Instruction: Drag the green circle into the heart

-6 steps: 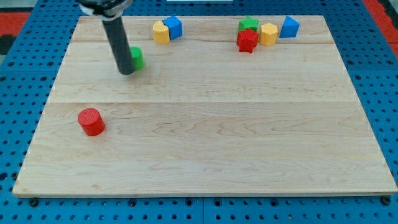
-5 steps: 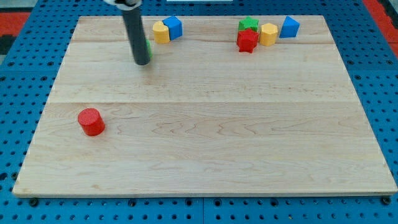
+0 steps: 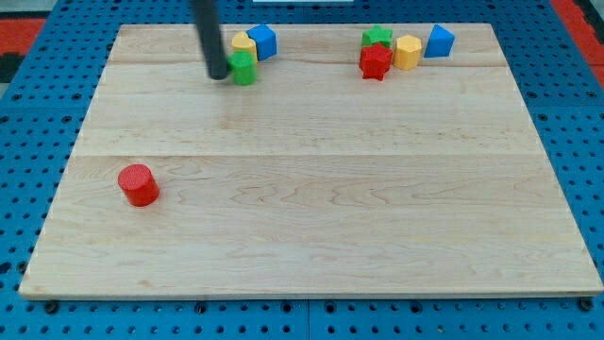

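Rod tip (image 3: 219, 76) rests on the wooden board (image 3: 311, 208), touching the left side of the green circle (image 3: 244, 68). The arm carries no fingers, only the straight dark rod, so nothing is grasped. The green circle sits directly below the yellow heart (image 3: 244, 46), touching or nearly touching it. A blue block (image 3: 262, 41) lies just right of the yellow heart. Well to the right of the heart stand a green star (image 3: 377, 38), a red star (image 3: 375, 61), a yellow block (image 3: 408, 51) and a second blue block (image 3: 439, 41), clustered together. A red cylinder (image 3: 139, 184) lies far below and left of the heart.
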